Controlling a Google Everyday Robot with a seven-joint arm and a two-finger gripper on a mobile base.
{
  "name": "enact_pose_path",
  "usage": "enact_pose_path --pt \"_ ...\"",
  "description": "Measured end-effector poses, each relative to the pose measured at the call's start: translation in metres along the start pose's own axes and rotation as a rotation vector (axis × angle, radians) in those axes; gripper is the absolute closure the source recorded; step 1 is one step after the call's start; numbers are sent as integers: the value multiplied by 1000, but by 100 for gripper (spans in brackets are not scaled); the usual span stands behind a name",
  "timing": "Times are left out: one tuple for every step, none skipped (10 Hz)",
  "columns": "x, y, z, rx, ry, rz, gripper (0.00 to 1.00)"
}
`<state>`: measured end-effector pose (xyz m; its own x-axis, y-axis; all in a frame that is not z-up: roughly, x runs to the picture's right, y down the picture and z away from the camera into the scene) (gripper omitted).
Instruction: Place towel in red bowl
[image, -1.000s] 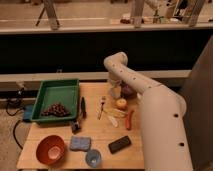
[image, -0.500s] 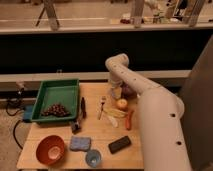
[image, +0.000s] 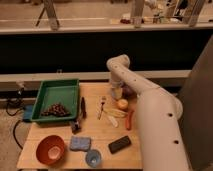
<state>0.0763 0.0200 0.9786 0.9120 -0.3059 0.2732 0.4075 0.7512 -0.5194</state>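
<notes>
The white arm (image: 150, 100) reaches from the right side over the wooden table (image: 100, 131). Its tool (image: 117, 93) hangs at the far side of the table, near an orange round fruit (image: 122, 104). Whether the tool is wide or narrow, I cannot tell, and I cannot see anything held in it.

The towel (image: 80, 144), a blue-grey folded piece, lies at the front of the table, just beside the red bowl (image: 50, 150) on its right and not inside it. It is well apart from the tool. A small blue cup (image: 93, 158) stands near the towel, and a flat black object (image: 120, 144) lies further right.

A green tray (image: 67, 87) at the left holds a heap of dark brown pieces (image: 55, 109). Any writing on these things is too small to read.
</notes>
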Motion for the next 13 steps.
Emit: enact_pose_path --pt "2 1 3 -3 1 3 20" --pt "4 2 6 -4 2 6 20" --pt "6 3 9 -4 3 10 20" --pt "8 3 14 0 1 10 20" --pt "9 5 18 -1 0 9 20" --pt "9 5 22 -2 4 5 21" --pt "8 6 23 -7 1 2 27" --pt "8 7 21 -13 -1 1 37" --pt "8 7 16 -15 0 2 47" --pt "9 7 15 -15 2 2 56" --pt "10 8 14 -15 5 3 68" --pt "10 8 14 -16 7 4 76" --pt "10 8 12 -14 10 1 87"
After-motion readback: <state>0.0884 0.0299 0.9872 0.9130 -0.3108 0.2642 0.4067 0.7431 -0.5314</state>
